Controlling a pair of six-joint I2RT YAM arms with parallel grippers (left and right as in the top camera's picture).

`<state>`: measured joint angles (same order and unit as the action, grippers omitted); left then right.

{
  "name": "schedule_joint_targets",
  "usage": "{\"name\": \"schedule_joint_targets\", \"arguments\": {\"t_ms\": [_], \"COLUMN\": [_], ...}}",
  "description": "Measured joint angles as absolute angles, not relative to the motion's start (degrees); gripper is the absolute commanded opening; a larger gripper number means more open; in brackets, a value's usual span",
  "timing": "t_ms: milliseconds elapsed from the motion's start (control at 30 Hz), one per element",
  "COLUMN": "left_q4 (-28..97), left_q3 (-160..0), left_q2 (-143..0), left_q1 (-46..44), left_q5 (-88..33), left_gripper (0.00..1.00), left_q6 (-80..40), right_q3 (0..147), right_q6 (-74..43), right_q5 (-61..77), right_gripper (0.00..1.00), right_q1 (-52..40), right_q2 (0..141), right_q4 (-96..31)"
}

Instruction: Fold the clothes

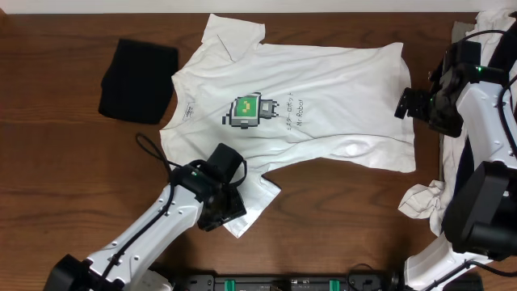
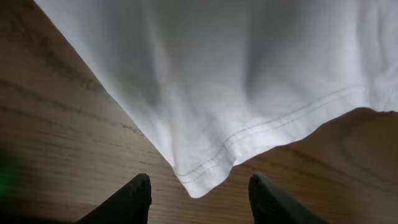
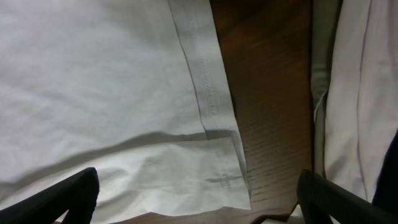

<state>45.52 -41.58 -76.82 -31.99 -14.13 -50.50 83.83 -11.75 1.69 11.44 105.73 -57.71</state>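
A white T-shirt (image 1: pixel 307 105) with a green-and-grey pixel-robot print (image 1: pixel 252 111) lies spread flat on the wooden table, neck to the left, hem to the right. My left gripper (image 1: pixel 224 212) is open over the tip of the near sleeve (image 2: pixel 205 177), which lies between the two fingers (image 2: pixel 199 196). My right gripper (image 1: pixel 406 103) is open at the hem's near right corner, its fingers (image 3: pixel 199 196) wide apart above the fabric. A folded black garment (image 1: pixel 137 79) lies at the far left.
A pile of white clothes (image 1: pixel 493 48) lies along the right edge under the right arm, with a crumpled white piece (image 1: pixel 422 200) at the near right. Bare wood runs along the near edge.
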Motion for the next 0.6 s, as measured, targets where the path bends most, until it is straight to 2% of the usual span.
{"name": "schedule_joint_targets", "arguments": {"t_ms": [600], "left_q4": [41.41], "left_q3": [-35.38], "left_q2": [-76.82], "left_q1": [-32.75], "left_q5": [-13.15], "left_gripper": [0.53], "left_q6": [-59.94], "right_q3": [83.83], "right_q6": [-11.75], "right_q5": [1.69], "right_gripper": [0.99], "right_q1": [11.44], "right_q2": [105.73], "right_q4": [-57.65]}}
